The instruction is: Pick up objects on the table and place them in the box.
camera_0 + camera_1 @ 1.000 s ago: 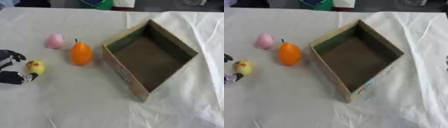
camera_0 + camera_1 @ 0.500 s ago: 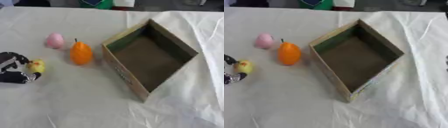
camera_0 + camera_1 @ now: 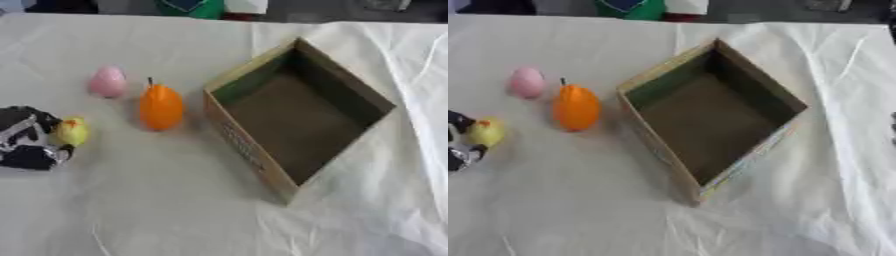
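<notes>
The left hand curls around a small yellow toy at the worktop's left edge. Close fully before lifting, rise straight, then clear the orange fruit on the way to the empty box.

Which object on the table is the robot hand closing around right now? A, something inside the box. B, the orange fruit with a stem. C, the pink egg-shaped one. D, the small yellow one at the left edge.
D: the left robot hand has its fingers curled round the small yellow object, while the pink egg-shaped object and the orange fruit sit untouched and the box holds nothing.
</notes>
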You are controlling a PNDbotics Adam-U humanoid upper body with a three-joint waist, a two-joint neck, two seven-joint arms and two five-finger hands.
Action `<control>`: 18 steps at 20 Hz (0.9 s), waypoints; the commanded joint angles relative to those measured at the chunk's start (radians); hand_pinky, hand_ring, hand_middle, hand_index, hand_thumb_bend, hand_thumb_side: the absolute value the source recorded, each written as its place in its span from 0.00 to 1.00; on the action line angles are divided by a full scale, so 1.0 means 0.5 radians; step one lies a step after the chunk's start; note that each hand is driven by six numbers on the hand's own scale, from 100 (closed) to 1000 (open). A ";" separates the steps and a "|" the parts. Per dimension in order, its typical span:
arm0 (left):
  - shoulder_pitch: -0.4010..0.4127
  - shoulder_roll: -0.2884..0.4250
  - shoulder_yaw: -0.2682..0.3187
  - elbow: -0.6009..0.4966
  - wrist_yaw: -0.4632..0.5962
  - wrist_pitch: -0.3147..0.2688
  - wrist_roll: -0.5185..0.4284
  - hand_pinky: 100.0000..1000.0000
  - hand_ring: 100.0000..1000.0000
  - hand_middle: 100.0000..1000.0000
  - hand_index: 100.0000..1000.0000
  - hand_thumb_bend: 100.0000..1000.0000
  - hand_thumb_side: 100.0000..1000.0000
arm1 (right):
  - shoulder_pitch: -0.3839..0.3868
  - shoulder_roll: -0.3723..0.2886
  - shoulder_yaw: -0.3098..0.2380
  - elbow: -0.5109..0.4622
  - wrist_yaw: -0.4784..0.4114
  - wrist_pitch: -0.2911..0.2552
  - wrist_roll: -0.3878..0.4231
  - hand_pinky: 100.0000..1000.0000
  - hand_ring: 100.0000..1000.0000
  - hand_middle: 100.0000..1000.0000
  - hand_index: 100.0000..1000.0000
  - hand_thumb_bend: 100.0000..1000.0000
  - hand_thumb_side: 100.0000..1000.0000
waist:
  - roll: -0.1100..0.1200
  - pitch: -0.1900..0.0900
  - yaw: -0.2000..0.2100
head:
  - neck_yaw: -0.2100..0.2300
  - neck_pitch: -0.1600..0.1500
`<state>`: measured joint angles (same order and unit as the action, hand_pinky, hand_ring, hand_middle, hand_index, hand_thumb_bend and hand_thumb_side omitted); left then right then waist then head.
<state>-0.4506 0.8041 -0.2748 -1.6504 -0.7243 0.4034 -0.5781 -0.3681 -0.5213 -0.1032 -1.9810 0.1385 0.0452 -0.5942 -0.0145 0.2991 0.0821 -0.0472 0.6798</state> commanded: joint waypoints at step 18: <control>-0.027 0.013 0.007 -0.030 -0.090 0.261 0.674 0.14 0.42 0.40 0.49 0.00 0.04 | 0.000 -0.018 -0.003 -0.038 -0.020 0.005 0.024 0.70 0.52 0.40 0.61 0.00 0.31 | 0.006 -0.031 0.013 | -0.012 -0.010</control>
<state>-0.4507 0.7830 -0.2862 -1.6472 -0.7659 0.5303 -0.2571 -0.3606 -0.5141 -0.0983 -1.9810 0.1341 0.0487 -0.5849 -0.0145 0.3023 0.0872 -0.0513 0.6797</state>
